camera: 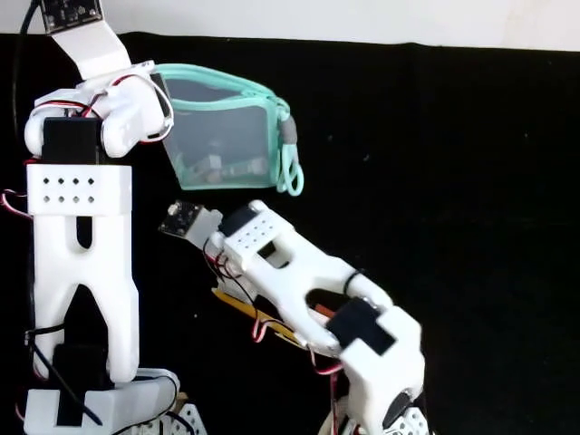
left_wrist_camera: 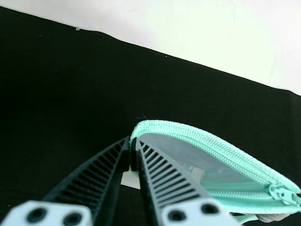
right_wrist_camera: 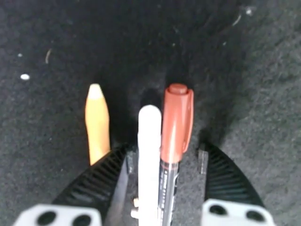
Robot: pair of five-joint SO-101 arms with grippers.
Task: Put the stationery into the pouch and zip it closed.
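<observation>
Left wrist view: the left end effector (left_wrist_camera: pixel 132 143) is clenched on the pale green rim of the pouch (left_wrist_camera: pixel 207 155). Its two ribbed black fingers (left_wrist_camera: pixel 160 174) are pressed together at the end of the zipper band. The zipper runs away from the pinch point to a green pull (left_wrist_camera: pixel 282 194) at the far end. Mesh shows below the band, and under it lies the black cloth of the desk (left_wrist_camera: pixel 70 94). A white surface (left_wrist_camera: pixel 211 33) lies beyond the desk's edge.

In the high view the left arm (camera: pixel 82 227) stands at the side of the desk and holds the pouch (camera: pixel 227 136) by one upper corner. The pouch hangs below that corner with its mouth appearing to gape. A few small items (camera: pixel 213 168) lie at its bottom, too blurred to name. A grey tab and a green loop hang at its far end.

In the right wrist view the right end effector (right_wrist_camera: pixel 162 153) is released, jaws spread and low over the desk. Between them lie a white pen (right_wrist_camera: pixel 149 141) and a red-brown marker (right_wrist_camera: pixel 178 117), side by side and touching. The pen is close against one finger (right_wrist_camera: pixel 106 176), and there is a gap between the marker and the other. An orange pencil (right_wrist_camera: pixel 96 122) lies just outside the jaws, beside the pen-side finger.

In the high view the right arm (camera: pixel 308 281) bends low across the middle of the desk, below the pouch and apart from it. The pencil (camera: pixel 237 306) shows under it.
</observation>
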